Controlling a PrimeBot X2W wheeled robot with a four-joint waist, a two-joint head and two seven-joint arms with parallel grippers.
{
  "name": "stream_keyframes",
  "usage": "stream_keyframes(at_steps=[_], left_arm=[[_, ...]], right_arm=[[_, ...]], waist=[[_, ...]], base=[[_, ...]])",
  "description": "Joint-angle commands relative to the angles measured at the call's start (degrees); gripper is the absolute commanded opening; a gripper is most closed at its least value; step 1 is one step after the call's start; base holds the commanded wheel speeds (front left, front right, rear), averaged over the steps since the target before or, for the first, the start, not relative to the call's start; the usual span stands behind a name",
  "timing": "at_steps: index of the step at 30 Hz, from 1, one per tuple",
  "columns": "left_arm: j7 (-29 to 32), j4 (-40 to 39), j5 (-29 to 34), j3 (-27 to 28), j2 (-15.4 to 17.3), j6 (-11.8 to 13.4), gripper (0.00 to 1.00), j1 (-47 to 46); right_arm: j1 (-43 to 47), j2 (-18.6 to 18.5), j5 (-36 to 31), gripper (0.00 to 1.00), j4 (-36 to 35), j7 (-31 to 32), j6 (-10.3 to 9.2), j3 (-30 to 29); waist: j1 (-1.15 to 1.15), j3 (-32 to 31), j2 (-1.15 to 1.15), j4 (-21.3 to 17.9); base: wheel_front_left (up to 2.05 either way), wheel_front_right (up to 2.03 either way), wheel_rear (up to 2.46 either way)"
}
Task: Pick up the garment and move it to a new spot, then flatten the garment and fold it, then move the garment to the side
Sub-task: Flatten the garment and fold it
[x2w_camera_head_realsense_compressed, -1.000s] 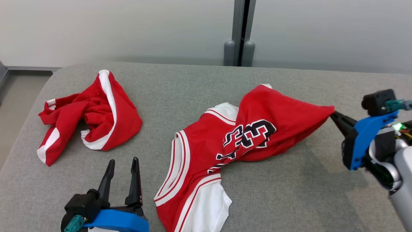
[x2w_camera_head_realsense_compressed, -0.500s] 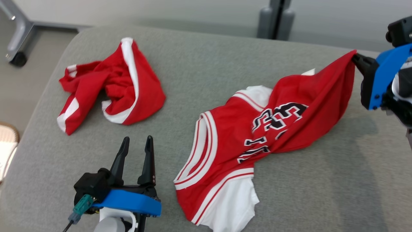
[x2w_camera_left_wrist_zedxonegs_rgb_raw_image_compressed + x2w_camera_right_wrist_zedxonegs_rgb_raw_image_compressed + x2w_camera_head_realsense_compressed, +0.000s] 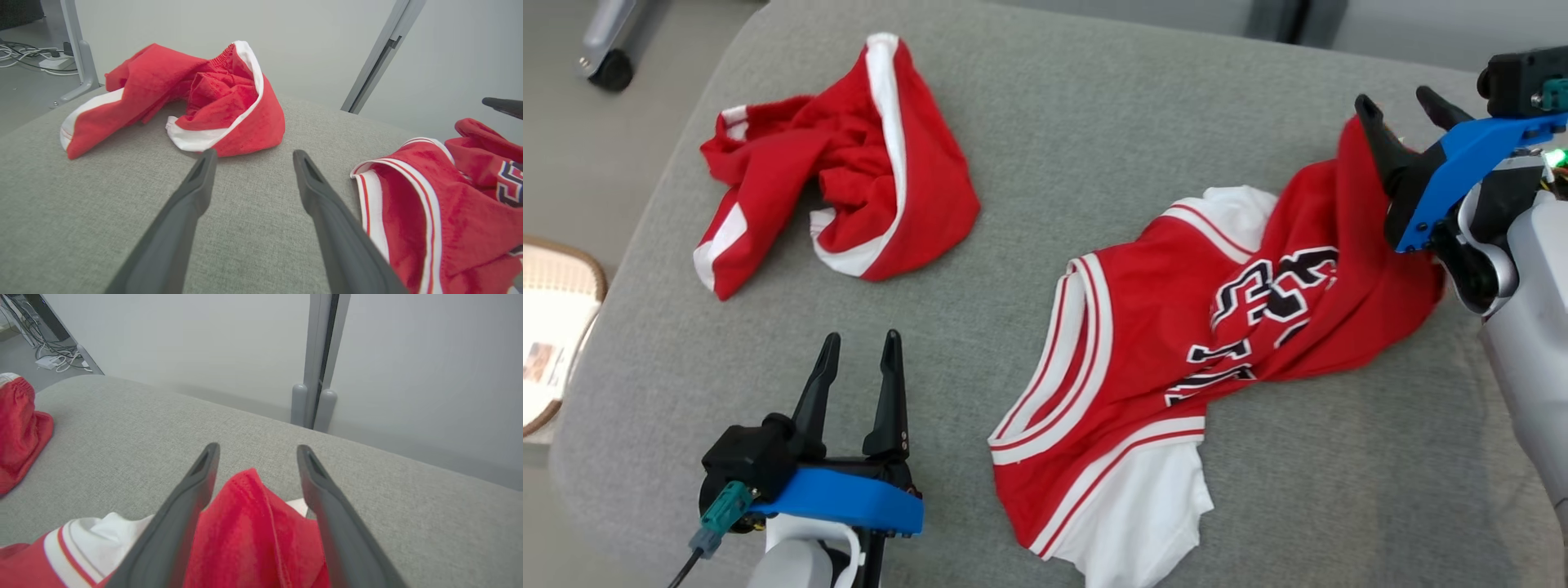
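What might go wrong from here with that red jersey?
1. The right gripper is open, yet a fold of the jersey stands between its fingers; the cloth may snag and drag if the arm pulls back.
2. The jersey lies twisted, so flattening may leave creases.
3. The left gripper hovers near the shorts and might catch them.

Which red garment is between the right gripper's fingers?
The numbered jersey: its red corner stands inside the open right gripper. The crumpled shorts lie apart, unnumbered.
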Motion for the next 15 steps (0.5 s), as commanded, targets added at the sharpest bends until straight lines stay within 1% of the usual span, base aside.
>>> stream_keyframes(at_steps=[1, 3, 6, 9, 11, 15], left_arm=[[-0.16, 0.12, 0.93, 0.96, -0.03, -0.04, 1.0, 0.96], [-0.16, 0.23, 1.79, 1.92, 0.0, -0.17, 1.0, 1.76], [-0.16, 0.4, 2.94, 3.01, -0.01, -0.31, 1.0, 3.08], [-0.16, 0.45, 3.55, 3.32, 0.0, -0.44, 1.0, 4.2], [-0.16, 0.44, 3.75, 3.4, -0.01, -0.54, 1.0, 4.79], [-0.17, 0.14, 4.16, 3.43, 0.0, -0.69, 1.0, 5.56]], right_arm=[[0.19, 0.62, 0.97, 1.0, -0.07, -3.78, 0.01, 0.0], [1.93, 1.42, 2.32, 1.0, -0.87, -7.61, 0.02, -0.39], [5.49, 1.6, 4.61, 1.0, -2.25, -12.32, 0.01, -1.84], [10.3, 2.16, 5.76, 1.0, -4.0, -16.15, 0.02, -3.1], [14.46, 2.27, 5.99, 1.0, -4.92, -17.62, 0.01, -4.07], [22.94, 3.83, 7.3, 1.0, -6.83, -17.57, 0.02, -4.26]], waist=[[-0.01, -3.76, -0.02, -3.95], [-0.01, -5.51, -0.02, -5.91], [-0.01, -8.11, -0.02, -8.49], [-0.01, -10.33, -0.02, -10.1], [-0.01, -11.38, -0.02, -10.67], [-0.01, -12.04, -0.02, -10.99]], base=[[0.0, 0.0, 0.0], [0.0, 0.0, 0.0], [0.0, 0.0, 0.0], [0.0, 0.0, 0.0], [0.0, 0.0, 0.0], [0.0, 0.0, 0.0]])
